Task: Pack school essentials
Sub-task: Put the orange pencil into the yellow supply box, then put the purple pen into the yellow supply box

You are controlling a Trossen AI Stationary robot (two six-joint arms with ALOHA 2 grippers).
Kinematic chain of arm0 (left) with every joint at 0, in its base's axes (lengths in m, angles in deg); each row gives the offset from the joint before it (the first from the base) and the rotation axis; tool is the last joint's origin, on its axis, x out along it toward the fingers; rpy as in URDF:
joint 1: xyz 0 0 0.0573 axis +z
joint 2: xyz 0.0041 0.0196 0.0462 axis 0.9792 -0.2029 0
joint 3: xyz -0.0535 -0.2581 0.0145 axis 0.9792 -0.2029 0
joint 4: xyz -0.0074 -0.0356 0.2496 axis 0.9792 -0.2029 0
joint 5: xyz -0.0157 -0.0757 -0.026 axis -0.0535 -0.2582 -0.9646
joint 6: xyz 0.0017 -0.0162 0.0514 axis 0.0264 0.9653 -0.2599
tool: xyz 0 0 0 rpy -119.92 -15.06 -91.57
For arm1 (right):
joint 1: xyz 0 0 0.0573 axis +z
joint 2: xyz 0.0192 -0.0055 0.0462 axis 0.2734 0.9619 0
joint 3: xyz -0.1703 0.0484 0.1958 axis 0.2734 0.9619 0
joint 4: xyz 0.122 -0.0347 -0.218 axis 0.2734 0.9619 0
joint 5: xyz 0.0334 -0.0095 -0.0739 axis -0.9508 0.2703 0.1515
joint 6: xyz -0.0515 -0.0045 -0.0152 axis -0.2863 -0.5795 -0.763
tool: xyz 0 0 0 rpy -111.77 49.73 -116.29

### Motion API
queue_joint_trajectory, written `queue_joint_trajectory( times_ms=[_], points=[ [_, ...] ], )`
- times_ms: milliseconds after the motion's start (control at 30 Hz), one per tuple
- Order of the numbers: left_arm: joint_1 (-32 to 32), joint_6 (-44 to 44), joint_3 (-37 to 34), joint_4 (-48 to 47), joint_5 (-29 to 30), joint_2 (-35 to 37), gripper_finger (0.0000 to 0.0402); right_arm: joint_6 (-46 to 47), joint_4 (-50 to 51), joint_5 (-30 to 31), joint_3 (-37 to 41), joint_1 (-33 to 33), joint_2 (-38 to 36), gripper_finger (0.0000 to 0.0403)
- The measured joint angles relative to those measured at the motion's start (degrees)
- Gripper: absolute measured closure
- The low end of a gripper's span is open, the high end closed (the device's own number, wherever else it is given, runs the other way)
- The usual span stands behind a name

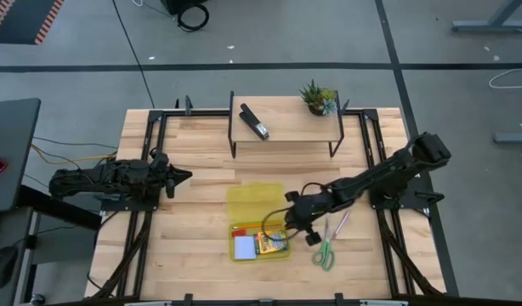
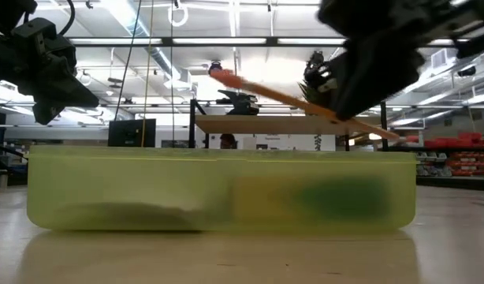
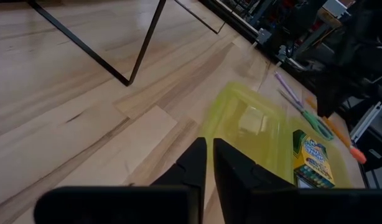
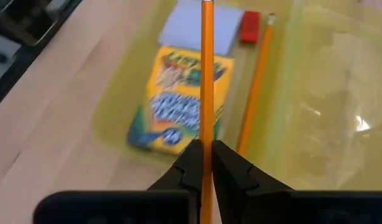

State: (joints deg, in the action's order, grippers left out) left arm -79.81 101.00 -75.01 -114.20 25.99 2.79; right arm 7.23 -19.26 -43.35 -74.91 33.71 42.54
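Directly beneath the right tool (image 4: 203, 163), the yellow case (image 4: 315, 124) lies open on the desk (image 1: 193, 246), already holding a crayon box (image 4: 178, 102), a pale blue notepad (image 4: 194, 28), a red eraser (image 4: 251, 27) and one pencil (image 4: 256, 87). That tool is clamped on a second orange pencil (image 4: 207, 74), whose long axis runs straight ahead of the fingers, roughly parallel to the pencil below it. Releasing it calls for a short descent only. Well off to the far side, the left tool (image 1: 178, 177) hangs closed and empty, much farther from the case.
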Motion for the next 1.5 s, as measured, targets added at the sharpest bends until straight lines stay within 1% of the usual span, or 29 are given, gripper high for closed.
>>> queue_joint_trajectory(
  times_ms=[267,500,633,733,900,1233,1500],
  points=[
    [0.02,0.02,0.0,-0.04,0.0,0.0,0.0369,7.74,-0.78,0.72,-5.48,-2.93,5.21,0.0372],
    [0.02,0.02,0.0,-0.03,0.01,0.0,0.0361,9.95,-0.72,0.15,-13.85,-2.24,14.0,0.0372],
    [0.01,0.02,0.0,-0.07,0.0,0.0,0.0364,12.16,2.36,0.61,-19.26,-2.67,18.18,0.0372],
    [0.01,0.03,0.0,-0.02,0.0,0.0,0.0368,12.97,4.87,0.55,-21.3,-3.16,20.29,0.0372],
    [0.02,0.0,0.0,-0.04,0.0,0.0,0.0371,12.84,7.25,0.44,-21.68,-3.55,20.62,0.0372],
    [0.01,0.02,0.0,-0.04,0.0,0.0,0.0361,8.09,7.99,1.54,-21.68,-3.96,20.63,0.0368],
    [0.02,0.03,0.0,-0.04,0.0,0.0,0.0371,8.01,8.14,2.37,-21.68,-4.13,20.62,0.0315]
  ],
)
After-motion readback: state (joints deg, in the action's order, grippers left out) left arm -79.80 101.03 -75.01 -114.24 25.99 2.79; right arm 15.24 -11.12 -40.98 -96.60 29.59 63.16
